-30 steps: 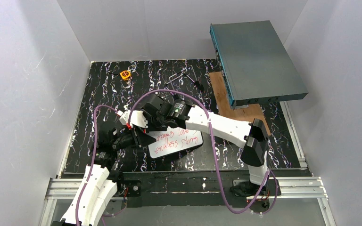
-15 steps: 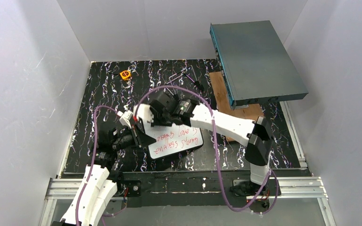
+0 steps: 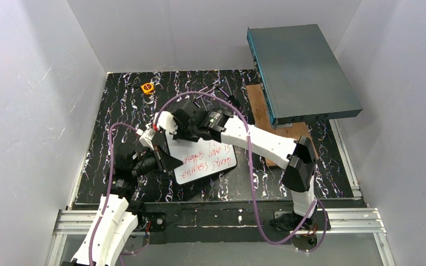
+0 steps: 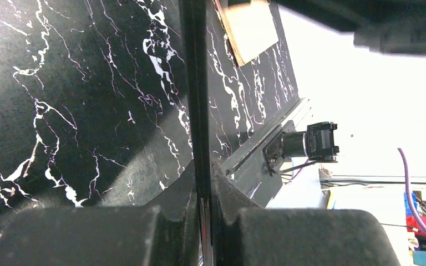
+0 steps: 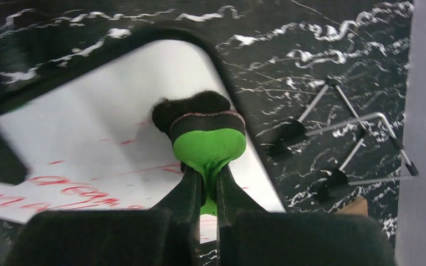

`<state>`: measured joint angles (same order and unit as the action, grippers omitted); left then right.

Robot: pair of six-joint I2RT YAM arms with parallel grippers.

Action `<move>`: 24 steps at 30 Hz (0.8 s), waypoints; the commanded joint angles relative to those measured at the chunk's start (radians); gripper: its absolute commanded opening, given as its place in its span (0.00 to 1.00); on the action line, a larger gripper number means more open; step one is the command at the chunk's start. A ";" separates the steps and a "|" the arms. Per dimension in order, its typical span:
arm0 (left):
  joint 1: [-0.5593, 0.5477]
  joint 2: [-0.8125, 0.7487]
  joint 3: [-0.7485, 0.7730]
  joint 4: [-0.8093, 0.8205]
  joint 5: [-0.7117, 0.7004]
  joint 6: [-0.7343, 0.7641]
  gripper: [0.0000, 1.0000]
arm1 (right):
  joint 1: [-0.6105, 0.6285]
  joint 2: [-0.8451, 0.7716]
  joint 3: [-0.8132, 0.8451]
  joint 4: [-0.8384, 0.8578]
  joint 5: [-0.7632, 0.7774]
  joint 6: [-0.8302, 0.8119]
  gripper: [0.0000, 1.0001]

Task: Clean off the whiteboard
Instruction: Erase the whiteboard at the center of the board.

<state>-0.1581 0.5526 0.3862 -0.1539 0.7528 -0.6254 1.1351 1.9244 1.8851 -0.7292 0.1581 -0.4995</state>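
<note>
The whiteboard point(image 3: 211, 162) is held tilted above the black marbled table, with red handwriting across it point(image 5: 89, 144). My left gripper point(image 3: 160, 162) is shut on its left edge; in the left wrist view that edge is a thin black strip point(image 4: 195, 83) running up from between the closed jaws point(image 4: 205, 194). My right gripper point(image 5: 209, 176) is shut on a green eraser point(image 5: 208, 145). The eraser's black felt point(image 5: 191, 106) rests on the white surface near a rounded corner. From above, the right gripper point(image 3: 188, 132) is over the board's upper left corner.
A grey-teal metal box point(image 3: 302, 72) sits at the back right, overhanging a brown wooden board point(image 3: 270, 123). Bent metal rods with black ends point(image 5: 338, 130) lie on the table beyond the whiteboard. A small orange tape measure point(image 3: 147, 87) lies at the back left. White walls enclose the table.
My right arm has swept the eraser up across the whiteboard toward its upper left corner. The board's upper part shows more white. The left gripper has kept its hold.
</note>
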 commanded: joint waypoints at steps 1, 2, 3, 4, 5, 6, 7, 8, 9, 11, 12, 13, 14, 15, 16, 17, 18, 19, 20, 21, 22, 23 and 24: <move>-0.017 -0.028 0.054 0.130 0.160 0.027 0.00 | -0.028 0.031 0.029 0.052 0.015 0.040 0.01; -0.016 -0.029 0.053 0.131 0.162 0.027 0.00 | -0.019 0.026 0.010 0.036 -0.020 0.033 0.01; -0.017 -0.031 0.051 0.131 0.160 0.027 0.00 | -0.003 0.019 -0.012 0.026 -0.057 0.021 0.01; -0.017 -0.032 0.051 0.131 0.160 0.026 0.00 | 0.017 0.011 -0.039 0.018 -0.092 0.003 0.01; -0.016 -0.032 0.051 0.131 0.161 0.026 0.00 | 0.039 0.000 -0.064 0.010 -0.129 -0.020 0.01; -0.017 -0.033 0.051 0.131 0.160 0.026 0.00 | 0.062 -0.013 -0.085 -0.001 -0.148 -0.038 0.01; -0.017 -0.031 0.052 0.131 0.160 0.026 0.00 | 0.082 -0.026 -0.100 -0.009 -0.192 -0.056 0.01; -0.017 -0.030 0.052 0.131 0.160 0.026 0.00 | 0.097 -0.033 -0.107 -0.014 -0.204 -0.063 0.01; -0.017 -0.030 0.051 0.130 0.160 0.026 0.00 | 0.104 -0.036 -0.104 -0.013 -0.196 -0.063 0.01; -0.016 -0.032 0.051 0.131 0.161 0.026 0.00 | 0.096 -0.032 -0.093 0.007 -0.123 -0.045 0.01; -0.017 -0.034 0.050 0.131 0.159 0.027 0.00 | 0.082 -0.031 -0.093 0.030 -0.075 -0.033 0.01; -0.017 -0.037 0.051 0.131 0.159 0.026 0.00 | 0.054 -0.028 -0.089 0.052 -0.042 -0.017 0.01; -0.015 -0.036 0.051 0.131 0.157 0.027 0.00 | 0.028 -0.024 -0.078 0.062 -0.013 0.004 0.01; -0.017 -0.036 0.050 0.131 0.159 0.026 0.00 | 0.008 -0.017 -0.066 0.073 0.017 0.022 0.01; -0.017 -0.035 0.051 0.132 0.160 0.027 0.00 | -0.011 -0.013 -0.059 0.084 0.045 0.031 0.01; -0.016 -0.033 0.051 0.130 0.161 0.027 0.00 | -0.023 -0.013 -0.060 0.096 0.068 0.032 0.01; -0.017 -0.030 0.051 0.131 0.161 0.026 0.00 | -0.031 -0.013 -0.067 0.104 0.079 0.030 0.01; -0.017 -0.031 0.052 0.131 0.163 0.027 0.00 | -0.032 -0.014 -0.076 0.106 0.082 0.024 0.01; -0.017 -0.030 0.052 0.131 0.162 0.026 0.00 | -0.030 -0.018 -0.094 0.102 0.070 0.018 0.01; -0.017 -0.033 0.052 0.131 0.161 0.026 0.00 | -0.023 -0.025 -0.111 0.092 0.045 0.012 0.01; -0.016 -0.034 0.050 0.131 0.160 0.027 0.00 | -0.012 -0.035 -0.137 0.077 0.015 -0.001 0.01; -0.017 -0.037 0.050 0.131 0.158 0.027 0.00 | 0.007 -0.049 -0.168 0.062 -0.021 -0.021 0.01; -0.017 -0.036 0.050 0.131 0.159 0.026 0.00 | 0.028 -0.065 -0.201 0.061 -0.045 -0.037 0.01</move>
<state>-0.1589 0.5518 0.3862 -0.1635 0.7612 -0.6426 1.1210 1.8835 1.7790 -0.6685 0.1516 -0.4973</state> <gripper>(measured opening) 0.044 0.087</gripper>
